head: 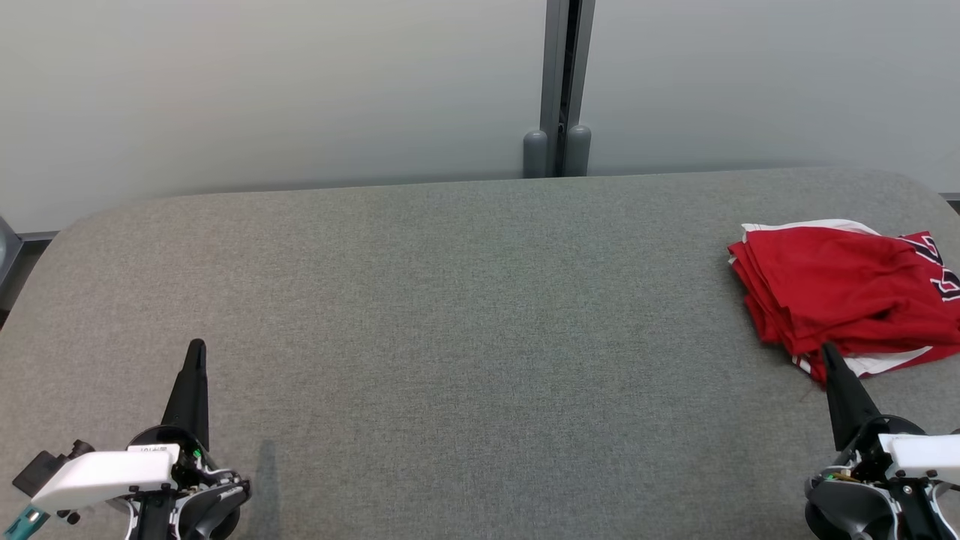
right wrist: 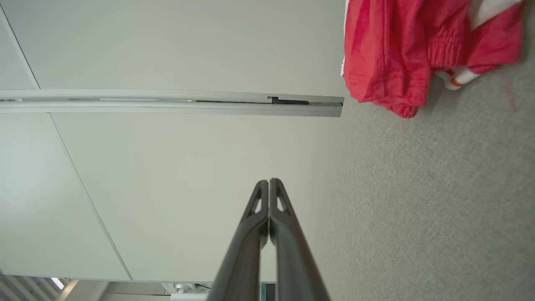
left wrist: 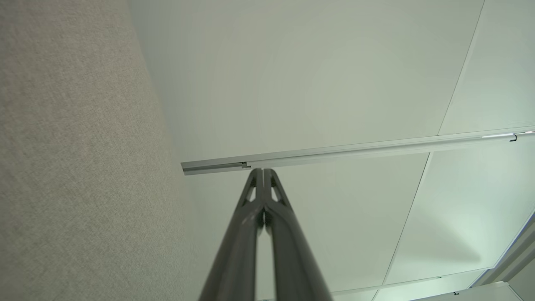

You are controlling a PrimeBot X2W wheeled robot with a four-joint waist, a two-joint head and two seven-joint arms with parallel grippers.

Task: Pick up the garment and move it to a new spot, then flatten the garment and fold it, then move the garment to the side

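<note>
Grey cloth is stretched over the bench. Nearest, left jaws and right jaws are clenched, empty. Just beyond the right jaws the red garment is heaped in loose folds; for lifting, those jaws should first be released, then all layers pinched.

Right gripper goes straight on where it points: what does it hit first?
Probably the wall: the right gripper aims past the garment, though clearance is unclear.

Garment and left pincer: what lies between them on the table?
Nothing lies there. The head view shows bare grey table from the left pincer to the red garment.
</note>
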